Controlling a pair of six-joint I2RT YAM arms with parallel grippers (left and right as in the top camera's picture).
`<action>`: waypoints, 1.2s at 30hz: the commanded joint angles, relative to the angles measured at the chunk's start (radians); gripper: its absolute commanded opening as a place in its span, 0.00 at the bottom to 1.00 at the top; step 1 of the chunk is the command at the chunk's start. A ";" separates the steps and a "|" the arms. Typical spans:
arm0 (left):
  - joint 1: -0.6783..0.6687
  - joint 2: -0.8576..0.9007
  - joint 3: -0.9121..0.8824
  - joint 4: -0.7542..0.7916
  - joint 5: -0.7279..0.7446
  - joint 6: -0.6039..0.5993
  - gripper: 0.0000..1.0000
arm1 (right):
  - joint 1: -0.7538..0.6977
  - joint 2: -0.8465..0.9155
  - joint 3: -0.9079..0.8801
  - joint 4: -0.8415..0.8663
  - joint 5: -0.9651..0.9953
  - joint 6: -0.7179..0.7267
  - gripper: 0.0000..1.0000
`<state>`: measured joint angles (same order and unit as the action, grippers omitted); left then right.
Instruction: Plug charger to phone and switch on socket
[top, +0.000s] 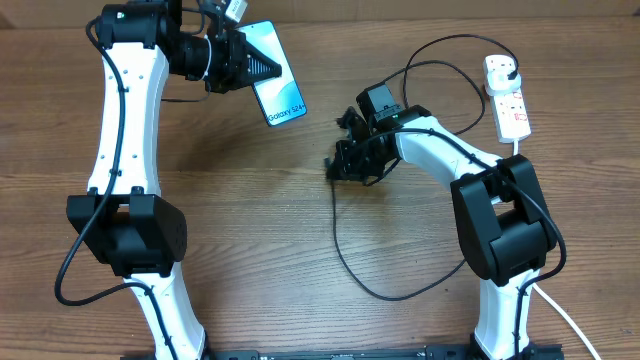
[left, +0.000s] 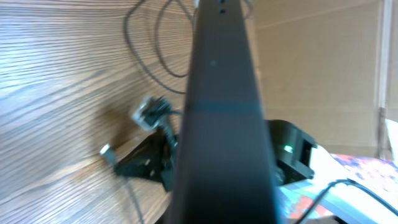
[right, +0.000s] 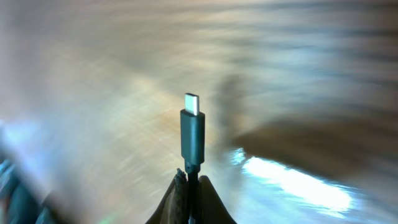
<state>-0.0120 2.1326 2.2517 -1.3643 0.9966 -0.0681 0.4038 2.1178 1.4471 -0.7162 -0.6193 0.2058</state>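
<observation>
L gripper (top: 258, 66) clamped on phone (top: 282, 92), holding it off table (top: 300, 300) at far left-centre, tilted, blue screen toward overhead cam. In L wrist view, just phone's dark edge filling centre. R gripper (right: 193, 190) closed on charger (right: 192, 127) right behind connector, metal tip poking out past fingers, touching nothing. In overhead, R gripper mid-table, right of phone, apart from it. Rest of charger looping across table, running to socket (top: 508, 95) at far right. Socket flat on table, well apart from phone.

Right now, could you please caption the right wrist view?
The right gripper pinches the charger just behind its protruding connector tip.
</observation>
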 joint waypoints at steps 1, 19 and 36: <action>0.026 -0.027 0.008 0.004 0.207 0.066 0.04 | -0.013 -0.081 0.011 0.004 -0.363 -0.236 0.04; 0.093 -0.027 0.008 0.113 0.425 0.014 0.04 | -0.013 -0.182 0.011 0.216 -0.669 -0.051 0.04; 0.091 -0.027 0.008 0.206 0.428 -0.096 0.04 | -0.040 -0.290 0.011 0.377 -0.745 0.074 0.04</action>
<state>0.0803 2.1326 2.2513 -1.1488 1.3769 -0.1516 0.3710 1.8538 1.4471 -0.3580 -1.3277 0.2413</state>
